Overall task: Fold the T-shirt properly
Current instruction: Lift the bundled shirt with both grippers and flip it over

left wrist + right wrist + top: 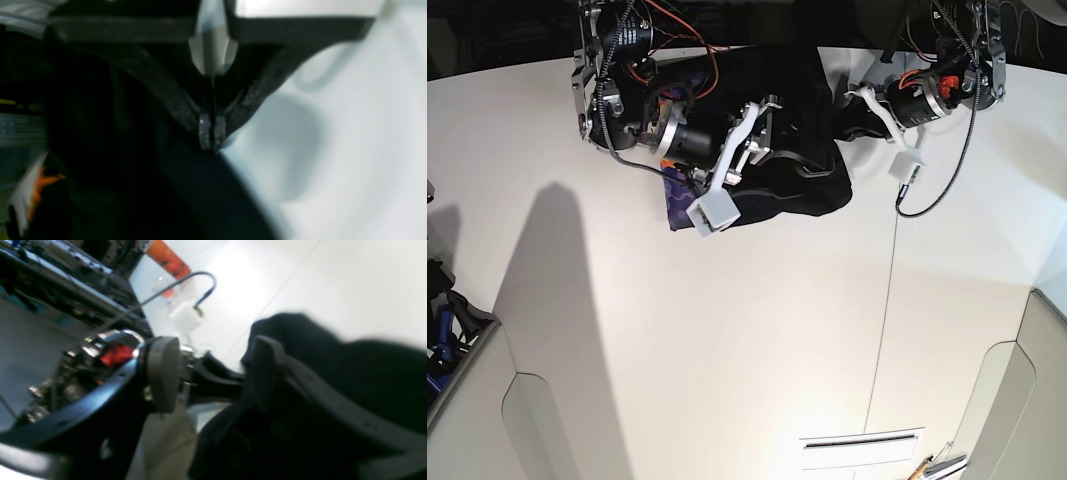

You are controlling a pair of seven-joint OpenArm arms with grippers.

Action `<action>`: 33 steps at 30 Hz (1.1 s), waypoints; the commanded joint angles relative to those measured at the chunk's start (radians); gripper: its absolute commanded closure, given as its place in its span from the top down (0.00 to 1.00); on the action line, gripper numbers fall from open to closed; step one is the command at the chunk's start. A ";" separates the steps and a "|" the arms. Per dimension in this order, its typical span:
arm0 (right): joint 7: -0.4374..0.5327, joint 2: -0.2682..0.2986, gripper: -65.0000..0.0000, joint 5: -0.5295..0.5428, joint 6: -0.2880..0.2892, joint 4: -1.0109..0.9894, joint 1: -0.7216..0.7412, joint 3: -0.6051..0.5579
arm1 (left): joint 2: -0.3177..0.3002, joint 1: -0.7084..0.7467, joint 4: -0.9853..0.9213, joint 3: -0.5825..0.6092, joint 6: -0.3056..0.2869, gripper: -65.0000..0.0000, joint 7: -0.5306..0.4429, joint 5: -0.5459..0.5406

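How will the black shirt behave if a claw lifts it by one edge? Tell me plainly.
The shirt will probably sag and hang rather than hold its shape: it lies bunched in soft folds on the table. It is likely light for its spread, being thin cloth. It probably won't slip easily: the left claw sits shut right at its edge.

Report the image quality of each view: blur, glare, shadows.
Left wrist view: soft and motion-smeared; the T-shirt is an almost featureless black, and the left gripper, shut on its edge, throws a hazy shadow on the table. Right wrist view: blurred, with the table blown out white behind the open right gripper. Base view: sharp, with long arm shadows at left.
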 commanded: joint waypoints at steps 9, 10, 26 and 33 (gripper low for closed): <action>-0.029 -0.005 0.00 -0.253 0.002 0.016 0.166 -0.002 | -0.012 -0.014 0.128 -0.165 -0.016 0.00 0.129 -0.382; -0.030 -0.005 0.00 -0.274 0.002 0.015 0.174 -0.002 | -0.012 -0.011 0.151 -0.165 -0.016 0.00 0.151 -0.422; 0.013 0.139 0.00 -0.397 -0.024 -0.274 0.170 -0.002 | 0.004 0.080 0.239 0.211 -0.016 0.00 0.154 -0.325; -0.057 0.147 0.00 -0.307 -0.034 -0.260 0.170 0.058 | 0.003 0.024 0.113 0.254 0.064 0.00 0.010 0.068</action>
